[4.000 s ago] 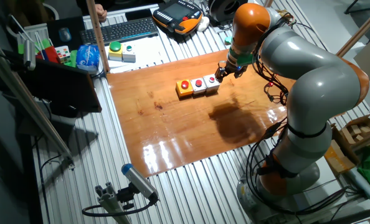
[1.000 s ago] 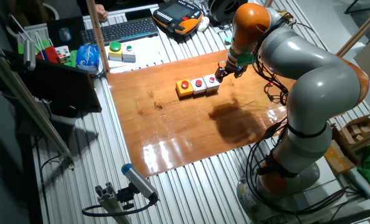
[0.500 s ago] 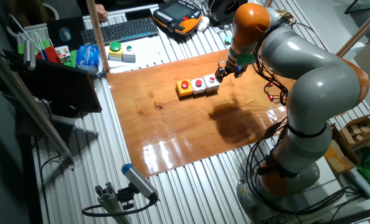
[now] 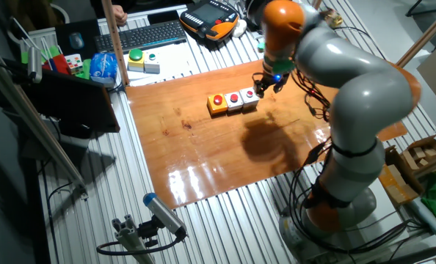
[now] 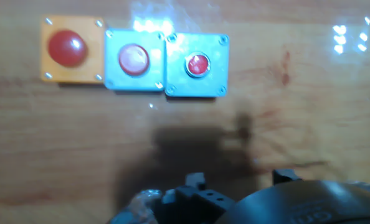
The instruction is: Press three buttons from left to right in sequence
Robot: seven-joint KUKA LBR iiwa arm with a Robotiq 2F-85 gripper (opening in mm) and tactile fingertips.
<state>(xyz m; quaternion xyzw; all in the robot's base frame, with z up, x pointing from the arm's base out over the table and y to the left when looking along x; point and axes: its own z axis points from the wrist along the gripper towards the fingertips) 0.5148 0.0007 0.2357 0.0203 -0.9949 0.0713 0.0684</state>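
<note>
Jaw state cannot be told on the gripper [image 4: 260,89], which hangs just beside the right end of the three buttons [image 4: 233,100] [image 5: 134,59], joined in a row on the wooden board [image 4: 203,147].

You see a glossy wooden board [image 4: 203,147] mid-frame on a ribbed metal worktop [image 4: 93,191], with light glaring off its lower edge. At the upper left lie a keyboard [image 4: 141,34] and a dark monitor [image 4: 78,110]; cables [image 4: 306,213] trail at the lower right.
</note>
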